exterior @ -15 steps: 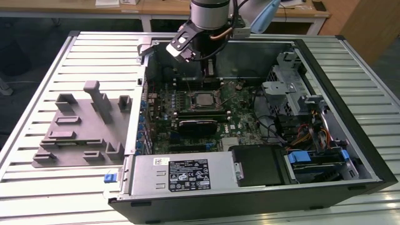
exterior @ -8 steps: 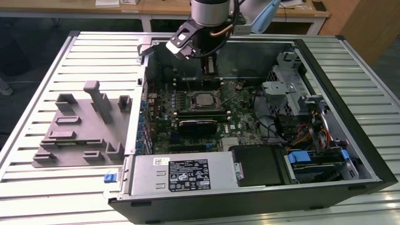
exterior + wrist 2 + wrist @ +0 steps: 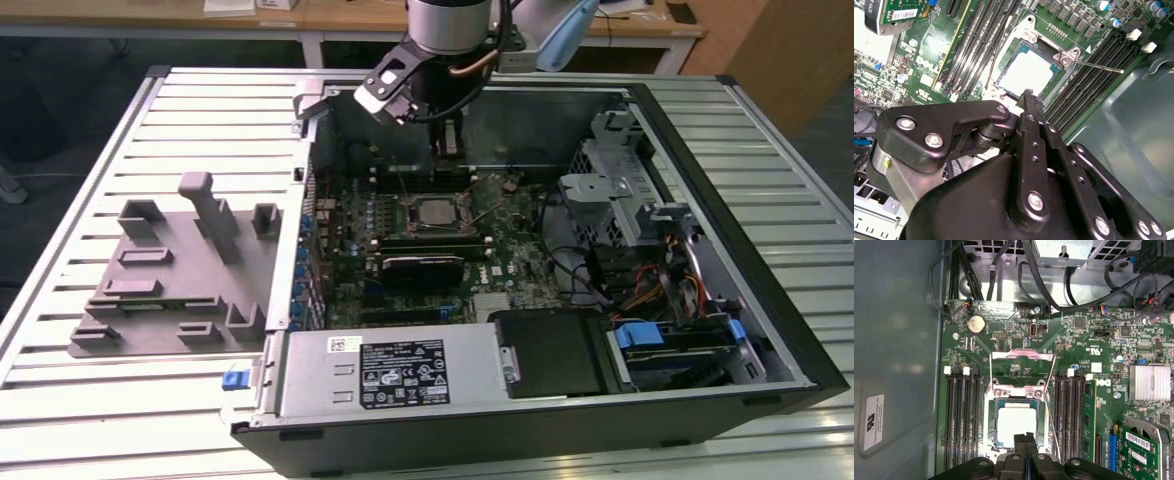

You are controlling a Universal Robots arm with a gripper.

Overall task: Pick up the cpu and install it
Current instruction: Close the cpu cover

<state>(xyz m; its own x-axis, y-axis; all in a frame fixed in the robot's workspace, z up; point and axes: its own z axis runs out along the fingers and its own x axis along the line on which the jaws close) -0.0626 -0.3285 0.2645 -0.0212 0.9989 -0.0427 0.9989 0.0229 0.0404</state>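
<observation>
Cpu (image 3: 1016, 422): lies flat in its socket, pale metal top up (in the exterior view it sits a little above the centre of the frame, on the green board).
Socket (image 3: 988, 416): its metal frame surrounds the cpu; the hinged metal lid (image 3: 1021, 355) is flipped open just beside it.
Gripper (image 3: 1025, 439): clenched, the two black fingers pressed together with nothing between them. The tips hang over one edge of the cpu. They are well above it, not touching it.
Memory slots (image 3: 959, 415): long black rows on both sides of the socket.
Coin battery (image 3: 975, 324): on the board, beyond the open lid.
Heat sink (image 3: 1149, 382): ribbed silver block, well apart from the socket.
Board (image 3: 514, 255): green, lying inside the open computer case (image 3: 787, 330).
Power supply (image 3: 387, 372): grey box at the lower middle of the exterior view.
Grey fixture (image 3: 160, 280): on the slatted table (image 3: 107, 420), at the exterior view's left, beside the case.
</observation>
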